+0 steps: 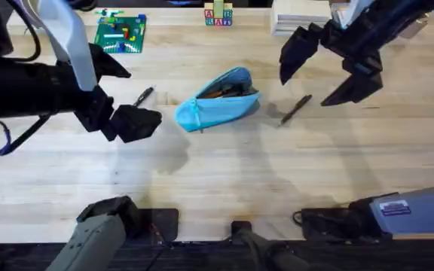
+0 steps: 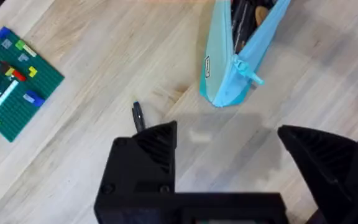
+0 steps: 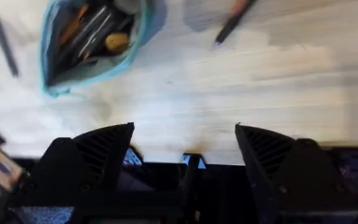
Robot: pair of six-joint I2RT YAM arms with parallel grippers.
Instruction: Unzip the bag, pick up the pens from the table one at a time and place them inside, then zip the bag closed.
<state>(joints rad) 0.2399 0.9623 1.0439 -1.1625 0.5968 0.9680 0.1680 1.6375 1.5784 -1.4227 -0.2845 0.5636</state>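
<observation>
The light blue bag (image 1: pixel 218 104) lies in the middle of the table (image 1: pixel 224 188), unzipped, with dark items showing inside. One black pen (image 1: pixel 144 95) lies just left of the bag. Another pen (image 1: pixel 296 109) lies just right of it. My left gripper (image 1: pixel 126 94) hovers open over the left pen, with nothing between its fingers. My right gripper (image 1: pixel 324 74) hangs open above and slightly beyond the right pen, also empty. The left wrist view shows the bag's zipper end (image 2: pixel 235 65) and the pen (image 2: pixel 138 116). The right wrist view shows the open bag (image 3: pixel 92 43) and both pens (image 3: pixel 232 22) (image 3: pixel 5 37).
A green brick baseplate (image 1: pixel 120 32) with small bricks sits at the back left, also seen as the baseplate (image 2: pixel 14 81) in the left wrist view. Letter blocks (image 1: pixel 218 15) and a pale stack (image 1: pixel 300 16) stand at the back. Bare wood spreads in front of the bag.
</observation>
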